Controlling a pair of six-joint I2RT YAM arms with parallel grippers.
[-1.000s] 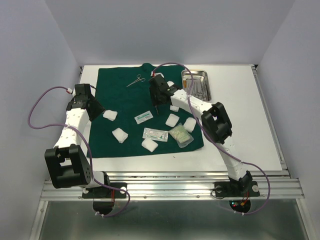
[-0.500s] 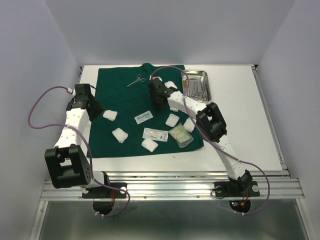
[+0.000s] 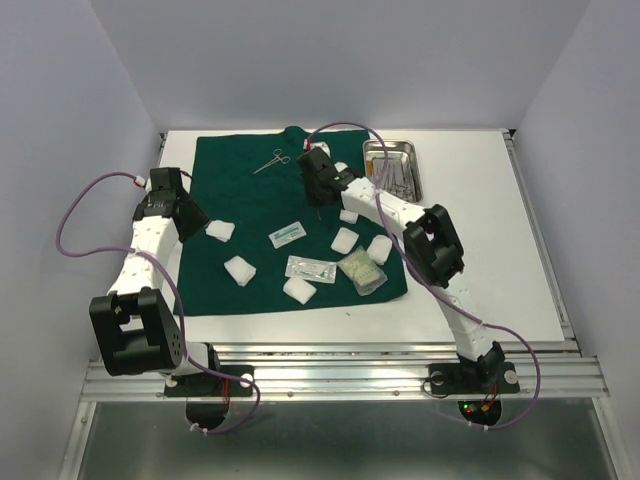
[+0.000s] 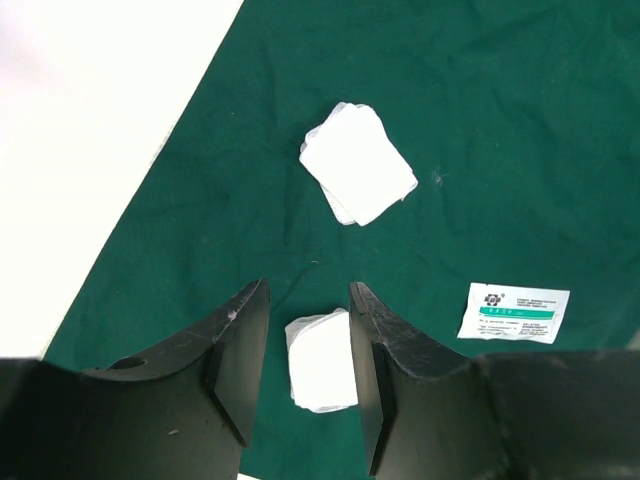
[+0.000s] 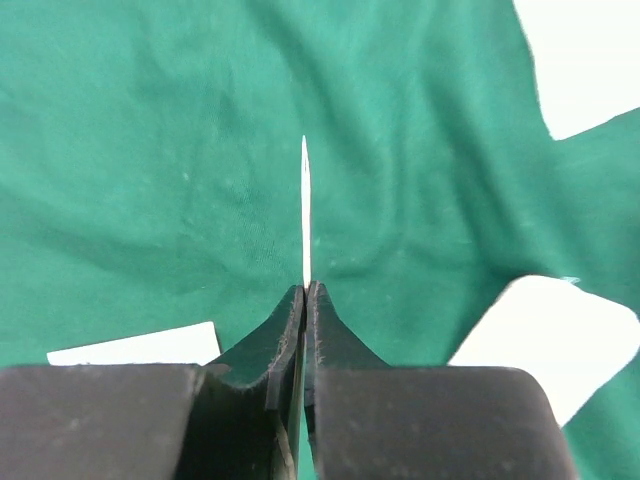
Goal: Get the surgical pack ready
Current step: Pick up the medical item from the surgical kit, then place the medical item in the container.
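Top view: the dark green drape [image 3: 250, 200] lies spread on the white table [image 3: 480, 230], filling the centre-left of the frame. The steel tray [image 3: 393, 150] sits just beside the drape's upper right corner, with metal instruments [image 3: 390, 180] lying in it. A pair of forceps [image 3: 272, 161] lies on the cloth near its upper edge. White gauze pads [image 3: 240, 270] are scattered over the lower and right parts of the drape, none stacked. Among them are three packets: a small printed packet [image 3: 287, 234] at centre, a clear packet [image 3: 311, 268] below it, and a greenish packet [image 3: 362, 271] lower right, just beside the clear one. The left gripper [image 4: 308, 290] is at the drape's left edge. In its wrist view the fingers stand apart, with nothing between them. One pad [image 4: 320, 362] shows on the cloth in the gap, at the bottom centre of the frame; contact with it cannot be judged. A second pad [image 4: 358, 163] lies further out, at upper centre. The right gripper [image 5: 305, 288] is over the upper middle of the drape, below and right of the forceps. Its fingers are pressed together on a thin white strip [image 5: 304, 210], seen edge-on and sticking straight out from the tips over the green cloth. What the strip is cannot be made out, nor whether its far end touches the drape.
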